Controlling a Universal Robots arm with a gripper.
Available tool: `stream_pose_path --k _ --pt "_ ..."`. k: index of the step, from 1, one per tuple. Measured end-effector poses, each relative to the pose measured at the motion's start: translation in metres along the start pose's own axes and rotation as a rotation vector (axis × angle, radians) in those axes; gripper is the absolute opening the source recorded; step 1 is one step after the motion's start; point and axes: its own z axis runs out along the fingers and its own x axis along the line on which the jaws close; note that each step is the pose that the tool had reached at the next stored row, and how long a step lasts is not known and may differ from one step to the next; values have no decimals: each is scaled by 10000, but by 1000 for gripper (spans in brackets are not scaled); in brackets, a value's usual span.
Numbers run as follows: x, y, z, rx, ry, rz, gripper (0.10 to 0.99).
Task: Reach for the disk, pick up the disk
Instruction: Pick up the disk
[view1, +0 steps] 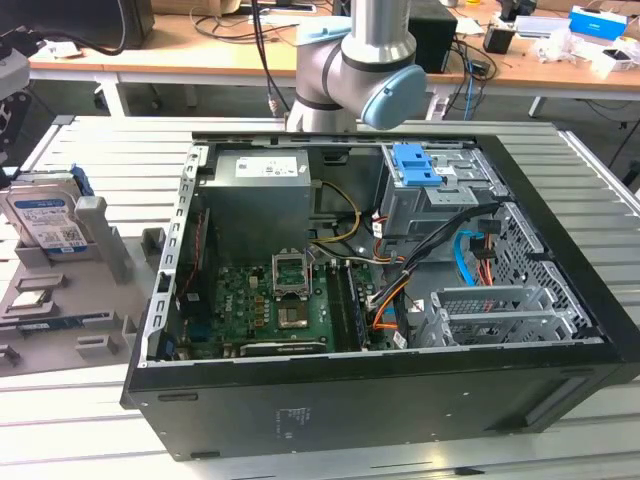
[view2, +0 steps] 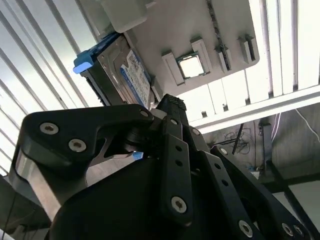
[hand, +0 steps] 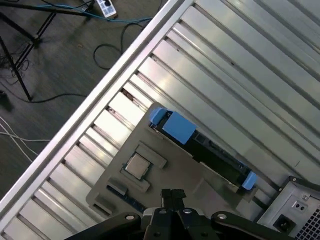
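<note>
An electronics lab: opened computer case (view1: 400, 405) on a slatted metal bench (view1: 70, 440), cable-strewn desks (view1: 160, 55) behind

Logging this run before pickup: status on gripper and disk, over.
Black gripper shut, empty. Silver rectangular hard drive with blue rails propped on edge in grey plastic tray, untouched, apart from gripper. Nothing between them.

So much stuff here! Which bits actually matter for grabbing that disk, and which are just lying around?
For the job:
- the disk, standing in the gray tray
- the gripper, shut, apart from the disk, holding nothing

Just lying about:
- the open computer case
- the blue bracket on its drive cage
- the processor chip on the tray
</note>
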Motion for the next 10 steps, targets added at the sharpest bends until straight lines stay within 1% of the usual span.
stream_pose_path --k 4,10 --pt "0 0 0 0 18 -463 106" --pt "0 0 0 1 58 -1504 106"
